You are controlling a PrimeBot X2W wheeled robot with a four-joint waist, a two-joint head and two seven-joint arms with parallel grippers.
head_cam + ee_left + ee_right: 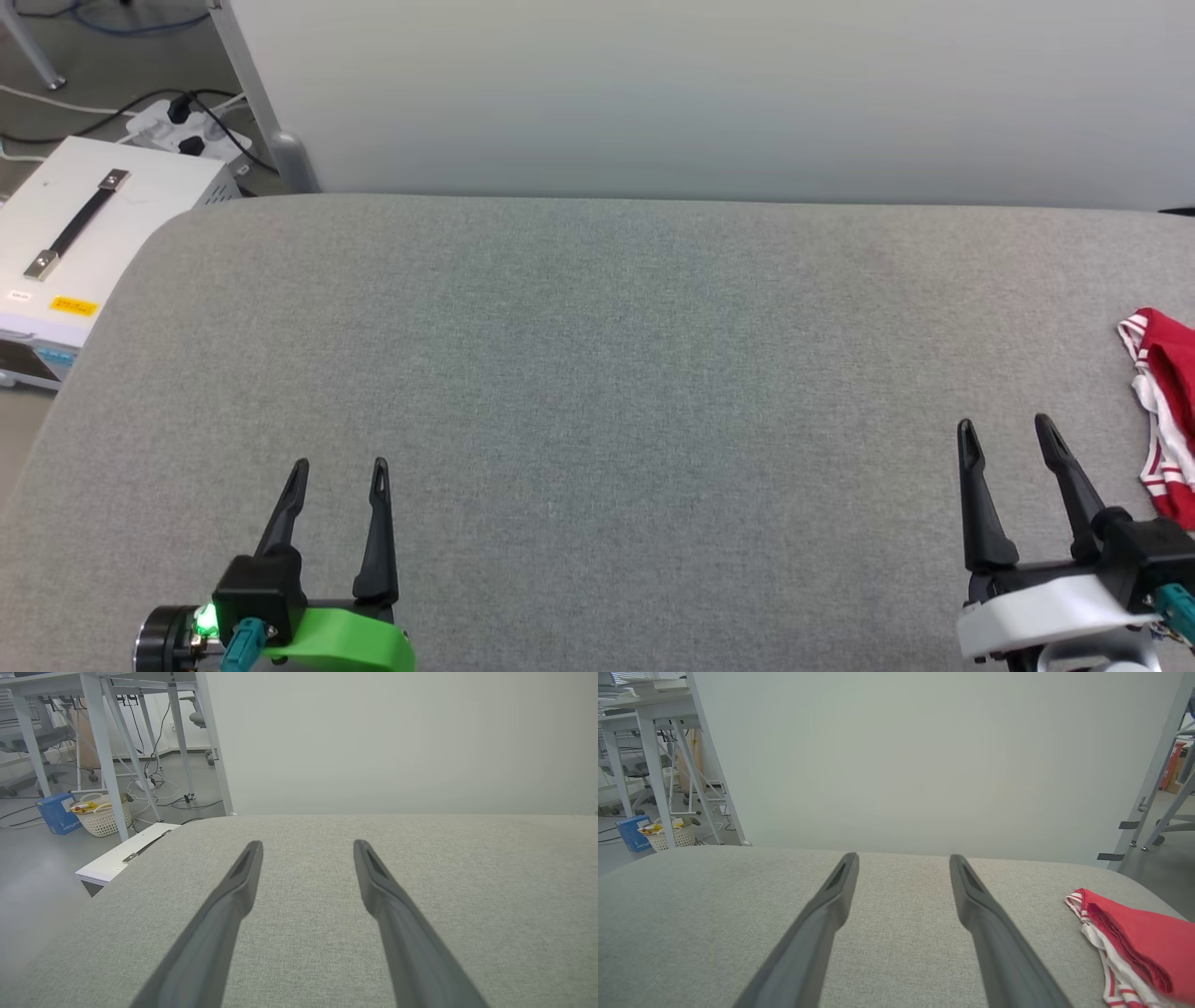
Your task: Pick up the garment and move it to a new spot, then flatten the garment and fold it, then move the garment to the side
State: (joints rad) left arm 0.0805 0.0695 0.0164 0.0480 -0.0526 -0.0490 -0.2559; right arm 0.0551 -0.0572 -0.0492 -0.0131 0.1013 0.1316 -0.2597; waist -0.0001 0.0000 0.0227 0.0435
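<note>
The garment [1167,411] is a folded red shirt with red-and-white striped trim, lying at the far right edge of the grey padded table [597,373]. In the right wrist view the garment [1134,947] lies to the lower right of the fingers. My right gripper [1006,427] stands open just left of it, apart from the cloth, with nothing between its fingers. My left gripper [340,464] is open over the table's near left part, also holding nothing. Both pairs of fingers point toward the back wall.
A pale wall panel [709,93] stands right behind the table's far edge. Off the left edge sit a white box with a black handle [84,233] and a power strip with cables [187,131]. White desk legs, a basket [100,816] and a blue box [56,812] stand on the floor.
</note>
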